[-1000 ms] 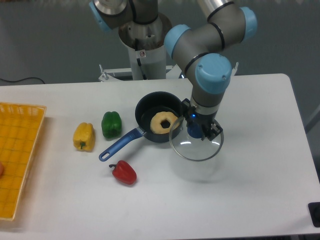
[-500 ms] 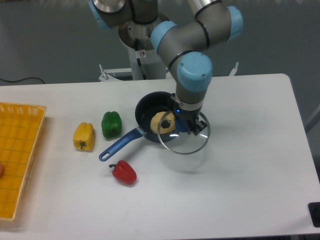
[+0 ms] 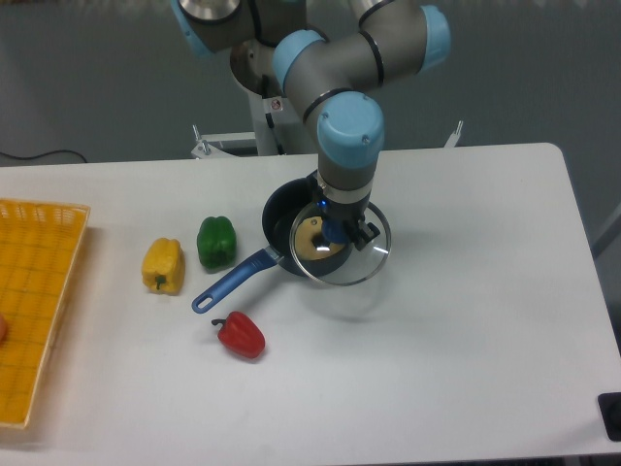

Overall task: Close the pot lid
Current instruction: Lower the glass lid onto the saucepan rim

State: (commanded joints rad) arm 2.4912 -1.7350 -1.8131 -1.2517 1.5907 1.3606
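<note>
Pincer (image 3: 339,231) (fingertips hidden) holding lid (image 3: 342,260), pot (image 3: 283,216) half-covered

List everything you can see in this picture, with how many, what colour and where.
pot: one, dark navy with a blue handle, table centre
ring-shaped food: one, pale yellow, inside the pot
lid: one, clear glass with a blue knob, held over the pot's right edge
green pepper: one, left of the pot
yellow pepper: one, left of the green one
red pepper: one, below the handle
basket: one, orange-yellow, far left
table: one, white
pincer: one, on the lid's knob
</note>
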